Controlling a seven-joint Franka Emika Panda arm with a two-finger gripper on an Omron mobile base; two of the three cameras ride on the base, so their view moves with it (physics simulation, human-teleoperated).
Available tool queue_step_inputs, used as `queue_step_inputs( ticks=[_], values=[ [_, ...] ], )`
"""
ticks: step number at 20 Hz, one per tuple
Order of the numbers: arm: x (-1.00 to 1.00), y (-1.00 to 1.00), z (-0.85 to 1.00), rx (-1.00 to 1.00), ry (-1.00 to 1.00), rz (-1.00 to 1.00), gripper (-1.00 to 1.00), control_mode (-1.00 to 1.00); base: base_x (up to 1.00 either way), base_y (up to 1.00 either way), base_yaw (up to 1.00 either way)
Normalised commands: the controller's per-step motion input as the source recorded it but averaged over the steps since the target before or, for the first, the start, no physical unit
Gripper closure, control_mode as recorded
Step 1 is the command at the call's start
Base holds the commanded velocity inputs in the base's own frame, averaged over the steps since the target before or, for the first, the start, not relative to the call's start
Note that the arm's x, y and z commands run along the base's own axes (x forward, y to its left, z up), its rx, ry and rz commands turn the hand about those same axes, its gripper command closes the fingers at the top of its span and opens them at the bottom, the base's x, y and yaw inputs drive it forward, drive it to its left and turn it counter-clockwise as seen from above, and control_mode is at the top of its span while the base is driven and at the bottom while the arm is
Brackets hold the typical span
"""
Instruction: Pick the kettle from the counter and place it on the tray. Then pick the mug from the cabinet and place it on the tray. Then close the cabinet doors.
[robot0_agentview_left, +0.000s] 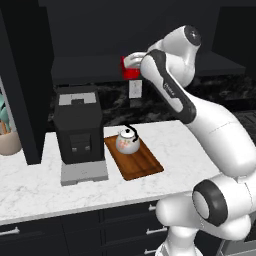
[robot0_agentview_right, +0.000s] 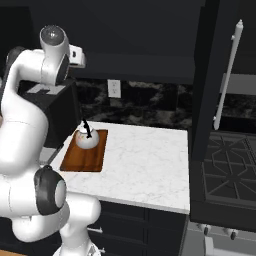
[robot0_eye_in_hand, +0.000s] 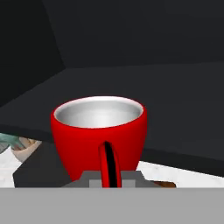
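My gripper (robot0_eye_in_hand: 109, 178) is shut on the handle of the red mug (robot0_eye_in_hand: 99, 131), which stays upright and shows its white inside. The mug (robot0_agentview_left: 131, 73) hangs under my hand at the front edge of the cabinet shelf (robot0_agentview_left: 85, 67), high above the counter (robot0_agentview_left: 50, 185). The white kettle (robot0_agentview_left: 127, 141) with its black handle stands on the far end of the wooden tray (robot0_agentview_left: 145, 166). The right base view has the kettle (robot0_agentview_right: 87, 138) and tray (robot0_agentview_right: 85, 160) below my arm. Both cabinet doors stand open, the left (robot0_agentview_left: 25, 75) and the right (robot0_agentview_right: 207, 75).
A black coffee machine (robot0_agentview_left: 79, 130) stands just left of the tray. A beige utensil pot (robot0_agentview_left: 9, 141) sits at the far left. The stove (robot0_agentview_right: 225, 175) lies right of the counter. A wall outlet (robot0_agentview_right: 114, 88) is behind the tray.
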Motion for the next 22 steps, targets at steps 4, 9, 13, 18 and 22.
queue_step_inputs(
  ticks=[4, 9, 13, 18, 22],
  values=[
    [-0.93, -0.38, -0.01, 0.0, 0.0, 0.27, 1.0, -1.0, 0.0, 0.0, 0.0],
    [-0.93, -0.39, -0.06, 0.0, 0.0, 0.26, 1.0, -1.0, 0.0, 0.0, 0.0],
    [-0.87, -0.26, -0.21, 0.0, 0.0, 0.21, 1.0, -1.0, 0.0, 0.0, 0.0],
    [-0.66, -0.2, -0.43, 0.02, 0.0, 0.22, 1.0, -1.0, 0.0, 0.0, 0.0],
    [-0.43, -0.03, -0.71, 0.03, 0.0, 0.27, 1.0, -1.0, 0.0, 0.0, 0.0]
  ],
)
